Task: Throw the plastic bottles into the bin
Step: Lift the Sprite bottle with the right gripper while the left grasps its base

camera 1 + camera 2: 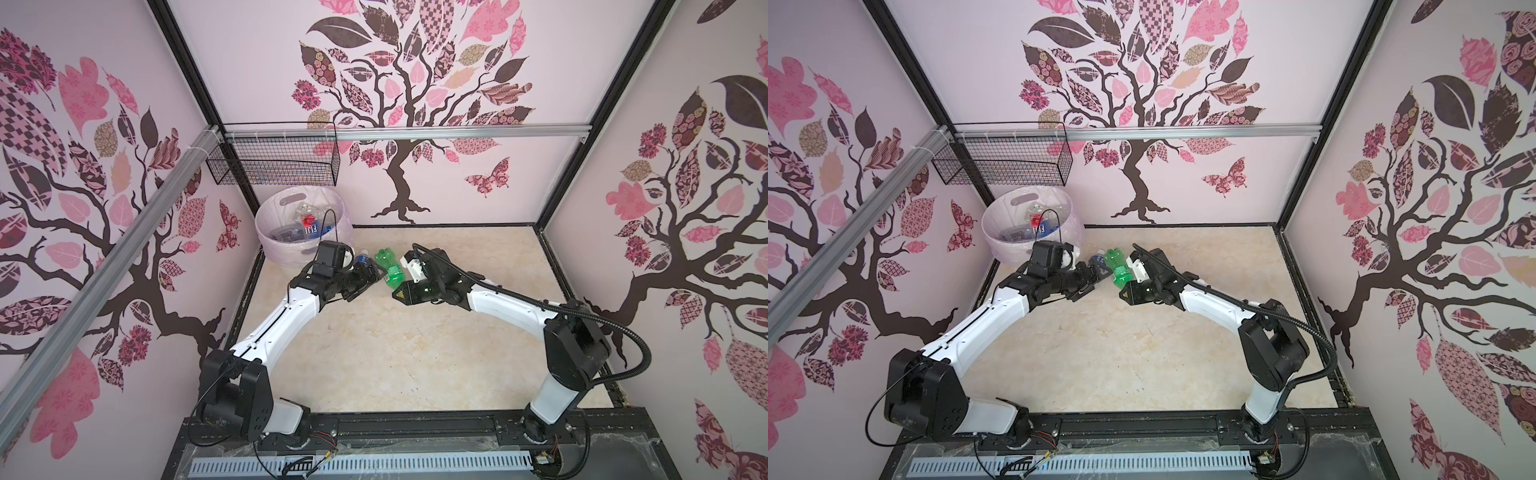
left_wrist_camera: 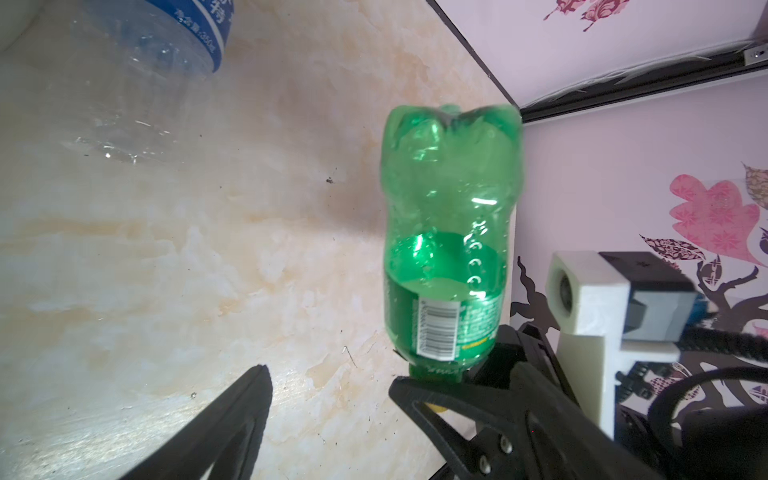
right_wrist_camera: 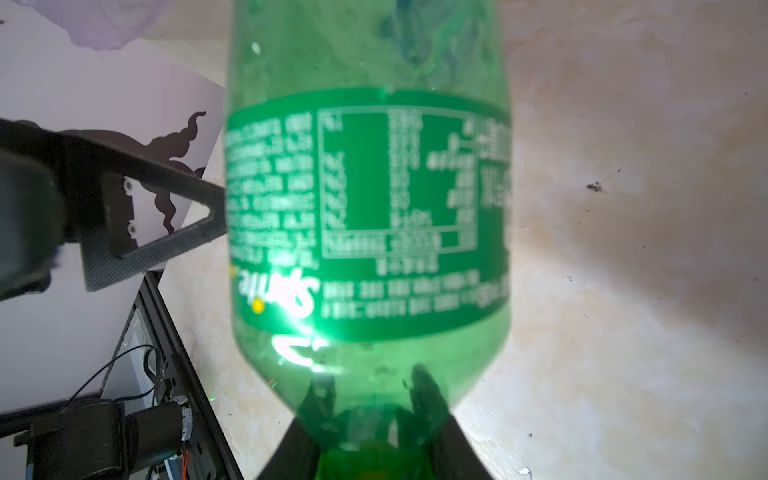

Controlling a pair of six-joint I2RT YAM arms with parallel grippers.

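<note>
Just below the middle of both top views, the right gripper (image 1: pixel 395 291) is clamped on the neck of the green Sprite bottle (image 1: pixel 388 268). The right wrist view shows its black fingers (image 3: pixel 424 390) pinching just behind the cap. The bottle's long axis runs from that grip up and slightly left, with the petal-shaped base toward the far wall. Its shadow on the marbled beige table (image 1: pixel 374 353) suggests it is held clear of the surface.

The left gripper (image 1: pixel 365 284) stands wide, immediately left of the bottle. One latticed finger (image 3: pixel 187 216) is at the side of the glossy label, though contact cannot be confirmed. The bottle sits off toward that finger, not centred in the gap.

The pale round bin (image 1: pixel 286 255), lined with thin film, is at upper left of centre and much nearer the left arm, so a handover looks likely. A clear blue-labelled bottle (image 1: pixel 362 259) lies between them. The thin green plastic should dent easily under a squeeze.
</note>
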